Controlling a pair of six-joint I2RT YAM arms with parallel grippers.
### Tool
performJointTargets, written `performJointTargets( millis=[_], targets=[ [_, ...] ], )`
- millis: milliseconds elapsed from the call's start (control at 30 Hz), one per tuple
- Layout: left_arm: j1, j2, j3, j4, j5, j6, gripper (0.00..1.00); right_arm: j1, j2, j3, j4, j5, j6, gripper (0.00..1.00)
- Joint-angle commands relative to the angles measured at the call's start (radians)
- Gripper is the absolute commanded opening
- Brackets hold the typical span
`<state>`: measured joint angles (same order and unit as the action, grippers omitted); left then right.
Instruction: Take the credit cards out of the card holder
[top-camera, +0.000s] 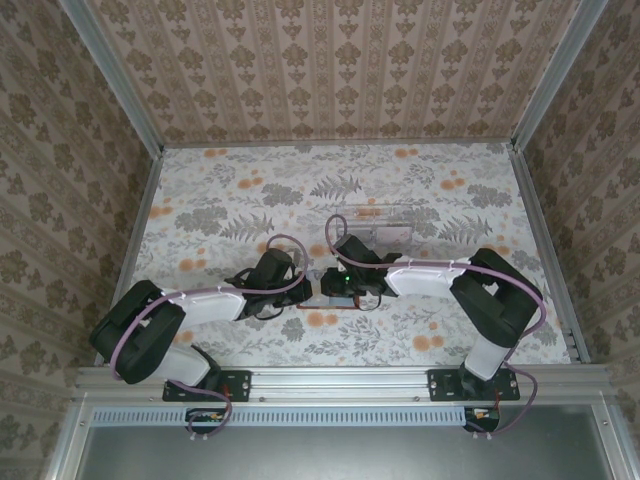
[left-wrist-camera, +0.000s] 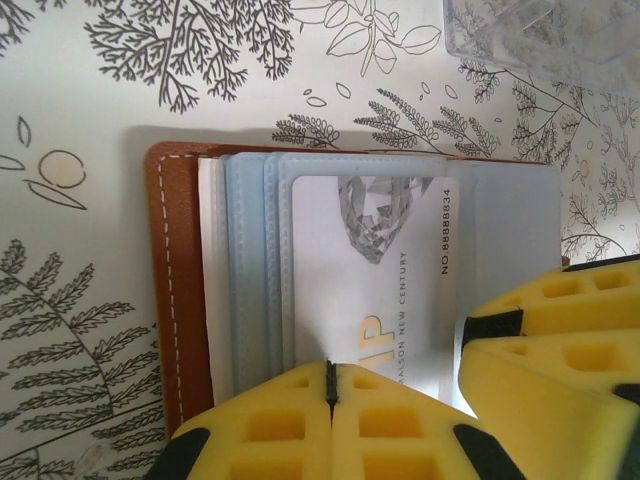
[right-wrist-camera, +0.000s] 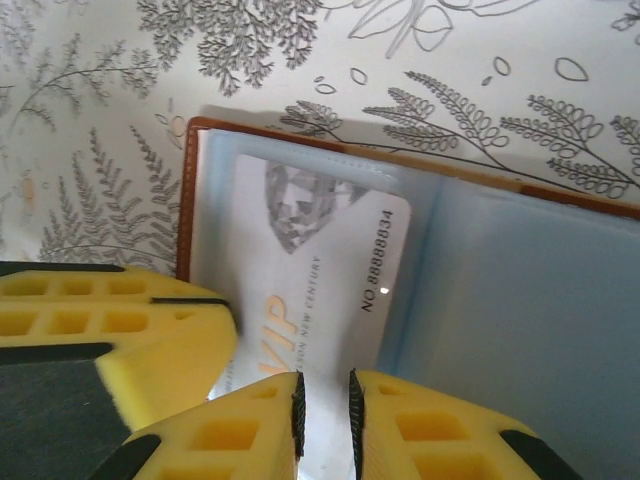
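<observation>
The brown card holder (left-wrist-camera: 175, 300) lies open on the floral table, its grey-blue pockets (right-wrist-camera: 520, 300) facing up. A white credit card (left-wrist-camera: 370, 290) printed with a diamond, "VIP" and a number lies in the top pocket. Another white edge (left-wrist-camera: 208, 280) peeks out behind the pockets. My left gripper (left-wrist-camera: 330, 378) is shut with nothing in it, its tips down on the card's long edge. My right gripper (right-wrist-camera: 325, 400) stands over the same credit card (right-wrist-camera: 320, 250), its jaws a narrow gap apart with the card's face showing between them. The two grippers meet over the card holder (top-camera: 322, 299).
A clear plastic tray (top-camera: 385, 215) sits just beyond the holder, and its corner (left-wrist-camera: 540, 35) shows in the left wrist view. Patterned walls enclose the table on three sides. Both arms reach inward from the near rail.
</observation>
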<state>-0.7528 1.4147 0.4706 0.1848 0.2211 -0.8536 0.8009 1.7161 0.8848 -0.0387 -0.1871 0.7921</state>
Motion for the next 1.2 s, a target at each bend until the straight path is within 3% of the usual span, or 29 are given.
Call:
performJointTargets(
  millis=[0,333,633,800,967,1167],
  targets=[
    [-0.008,0.01,-0.007,-0.028,0.003,-0.005,0.0,-0.011,0.02,-0.003,-0.035,0.02,0.004,0.24],
    [-0.008,0.007,-0.01,-0.03,0.0,-0.006,0.0,-0.028,0.034,-0.019,-0.025,-0.003,0.028,0.24],
    [-0.009,0.021,-0.008,-0.013,0.009,-0.01,0.0,-0.044,0.049,-0.071,0.151,-0.117,0.08,0.22],
    [-0.011,0.021,-0.009,-0.012,0.009,-0.009,0.0,-0.065,0.043,-0.108,0.233,-0.159,0.115,0.17],
    [-0.011,0.023,-0.01,-0.011,0.007,-0.009,0.0,-0.075,0.032,-0.132,0.268,-0.173,0.124,0.01],
    [-0.01,0.015,-0.01,-0.021,0.002,-0.007,0.0,-0.101,0.016,-0.153,0.266,-0.195,0.128,0.0]
  ],
)
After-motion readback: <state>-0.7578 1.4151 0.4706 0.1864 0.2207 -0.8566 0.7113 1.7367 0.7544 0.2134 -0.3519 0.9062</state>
